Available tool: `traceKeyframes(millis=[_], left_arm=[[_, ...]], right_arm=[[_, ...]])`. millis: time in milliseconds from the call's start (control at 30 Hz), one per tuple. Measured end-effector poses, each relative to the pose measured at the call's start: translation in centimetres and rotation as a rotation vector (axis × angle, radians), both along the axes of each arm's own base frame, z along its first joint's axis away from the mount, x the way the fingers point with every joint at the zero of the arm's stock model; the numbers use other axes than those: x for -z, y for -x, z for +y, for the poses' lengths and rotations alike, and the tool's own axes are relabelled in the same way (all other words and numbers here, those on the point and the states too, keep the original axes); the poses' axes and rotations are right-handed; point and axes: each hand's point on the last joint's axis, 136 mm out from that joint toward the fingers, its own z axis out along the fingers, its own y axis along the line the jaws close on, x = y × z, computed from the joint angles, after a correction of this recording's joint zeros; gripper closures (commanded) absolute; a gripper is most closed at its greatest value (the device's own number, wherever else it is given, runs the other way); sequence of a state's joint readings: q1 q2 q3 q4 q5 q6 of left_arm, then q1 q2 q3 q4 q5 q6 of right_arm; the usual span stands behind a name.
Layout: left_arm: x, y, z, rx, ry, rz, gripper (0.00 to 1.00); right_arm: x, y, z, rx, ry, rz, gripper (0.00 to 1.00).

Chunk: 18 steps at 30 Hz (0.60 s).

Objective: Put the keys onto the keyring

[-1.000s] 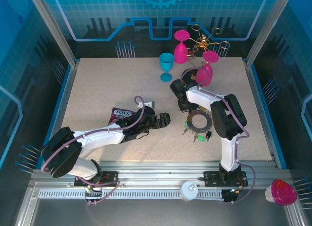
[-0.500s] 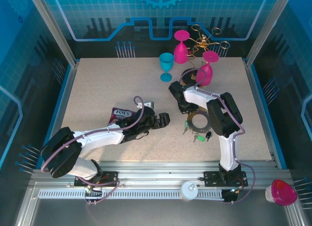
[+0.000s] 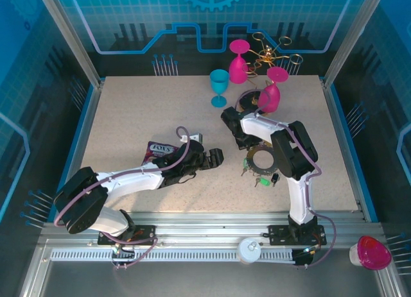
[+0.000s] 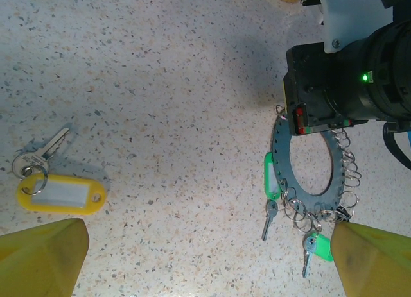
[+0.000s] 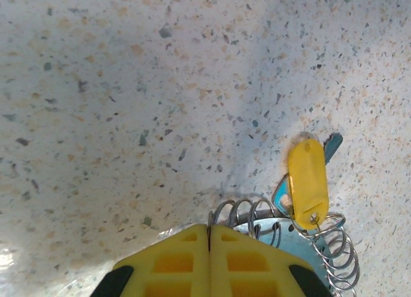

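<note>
The left tool [image 4: 205, 262], spread wide, views a loose yellow-tagged key [image 4: 61, 194] well apart from the keyring [image 4: 279, 157]; the right tool [image 5: 209, 258], fingers together, views another yellow tag [image 5: 307, 181] at the ring's loops.

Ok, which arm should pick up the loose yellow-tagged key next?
Left. The left gripper is open above the table, with the loose yellow-tagged key lying free in its wrist view. The right gripper is shut at the keyring rim, probably steadying it.
</note>
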<state>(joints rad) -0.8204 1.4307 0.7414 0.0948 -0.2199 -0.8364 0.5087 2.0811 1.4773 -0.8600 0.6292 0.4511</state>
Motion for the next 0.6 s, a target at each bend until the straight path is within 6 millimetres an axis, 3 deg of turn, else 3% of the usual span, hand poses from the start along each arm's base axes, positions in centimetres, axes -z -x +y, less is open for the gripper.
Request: traceKeyframes(millis=[200,367,600], left_arm=[[-0.7,-0.1,1.1,-0.017,-0.048,-0.037,0.02],[-2.4,-0.6,2.0,0.004,-0.119,-0.139,0.01],[-4.7,-1.5,2.6,0.141,-0.249,-0.306,0.01]], right_arm=[[-2.5,0.8,2.1,-0.083,-0.132,-0.033,1.0],[-5.5,1.8,5.5,-0.213,-0.348,-0.066,1.0],[-6.6,4.1,9.6,-0.388,-0.595,-0.022,1.0]])
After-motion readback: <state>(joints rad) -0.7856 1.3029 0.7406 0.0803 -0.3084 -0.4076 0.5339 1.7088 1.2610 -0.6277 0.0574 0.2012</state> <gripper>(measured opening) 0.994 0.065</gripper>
